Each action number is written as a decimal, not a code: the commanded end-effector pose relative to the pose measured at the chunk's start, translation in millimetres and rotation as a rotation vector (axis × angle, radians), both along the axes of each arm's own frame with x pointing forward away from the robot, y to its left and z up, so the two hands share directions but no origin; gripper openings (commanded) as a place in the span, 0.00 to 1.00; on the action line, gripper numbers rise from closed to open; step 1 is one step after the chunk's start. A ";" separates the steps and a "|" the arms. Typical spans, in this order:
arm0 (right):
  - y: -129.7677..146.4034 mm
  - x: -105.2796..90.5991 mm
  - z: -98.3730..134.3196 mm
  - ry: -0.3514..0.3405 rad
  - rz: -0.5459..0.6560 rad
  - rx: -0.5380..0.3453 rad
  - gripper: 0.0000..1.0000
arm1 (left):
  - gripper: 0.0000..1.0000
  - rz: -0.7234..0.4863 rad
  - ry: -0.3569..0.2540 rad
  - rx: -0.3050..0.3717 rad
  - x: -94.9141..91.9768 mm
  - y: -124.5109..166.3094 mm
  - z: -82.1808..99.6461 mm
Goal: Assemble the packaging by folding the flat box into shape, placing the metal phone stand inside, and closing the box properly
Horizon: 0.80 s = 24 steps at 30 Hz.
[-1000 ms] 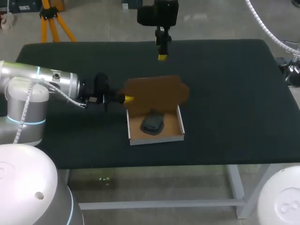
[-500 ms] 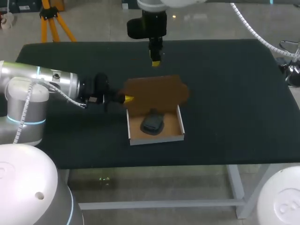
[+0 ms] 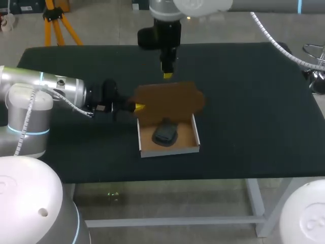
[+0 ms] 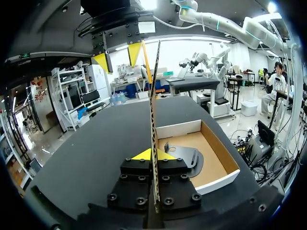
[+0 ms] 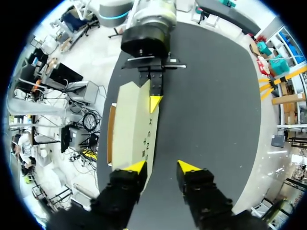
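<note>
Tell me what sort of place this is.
Probably a robotics lab bench: at a black table, a robot's left gripper pinches the lid of a cardboard box holding a phone stand, its right gripper open above the lid.

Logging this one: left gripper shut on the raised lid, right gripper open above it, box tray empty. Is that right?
Not quite: the box tray is not empty. The head view shows the dark phone stand lying in it. The rest stands: the left gripper is shut on the raised lid, and the right gripper is open above it.
</note>
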State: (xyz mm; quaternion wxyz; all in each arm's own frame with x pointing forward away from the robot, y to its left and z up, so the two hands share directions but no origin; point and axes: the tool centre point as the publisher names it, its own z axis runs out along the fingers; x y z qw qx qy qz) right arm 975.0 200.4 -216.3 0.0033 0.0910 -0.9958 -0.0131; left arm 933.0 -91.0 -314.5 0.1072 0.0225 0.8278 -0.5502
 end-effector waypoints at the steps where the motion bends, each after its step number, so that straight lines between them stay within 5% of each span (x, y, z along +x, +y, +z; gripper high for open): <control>1: -3.1 -11.8 -0.8 -0.022 0.005 0.011 0.44 | 0.00 -0.001 -0.001 -0.002 0.4 0.4 -0.2; 24: 2.2 -47.6 -6.4 -0.056 0.014 0.006 0.44 | 0.00 -0.001 -0.001 -0.002 0.4 0.4 -0.2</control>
